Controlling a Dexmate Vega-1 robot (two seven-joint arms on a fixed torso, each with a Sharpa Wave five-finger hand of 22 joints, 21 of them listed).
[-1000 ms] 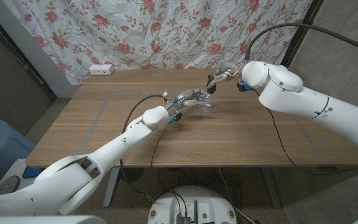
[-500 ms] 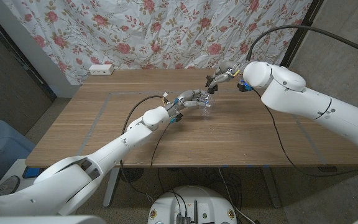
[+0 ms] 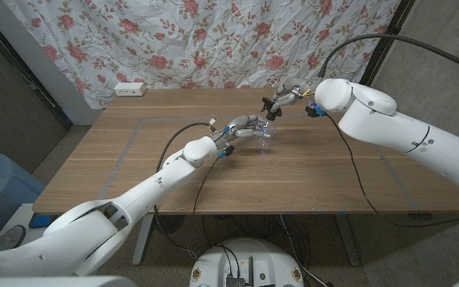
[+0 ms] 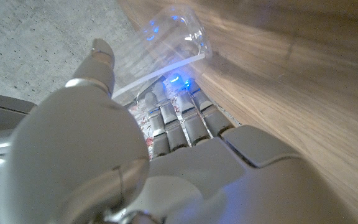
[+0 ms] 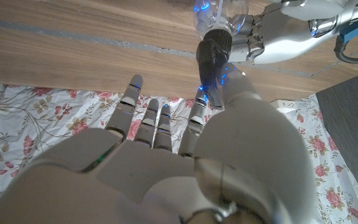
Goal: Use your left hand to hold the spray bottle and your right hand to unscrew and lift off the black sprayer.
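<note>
Unscrewing step. Left hand (image 3: 244,126) grips spray bottle (image 3: 263,136) at mid-table; right hand (image 3: 281,102) apparently pinches black sprayer (image 5: 212,55) (thumb hides contact). Next: twist, then lift straight off.

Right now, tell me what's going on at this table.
The left hand grips a clear bottle held up above the wooden table. The right hand is at the bottle's top, its fingers on the black sprayer, which sits on the neck, not yet lifted off.
</note>
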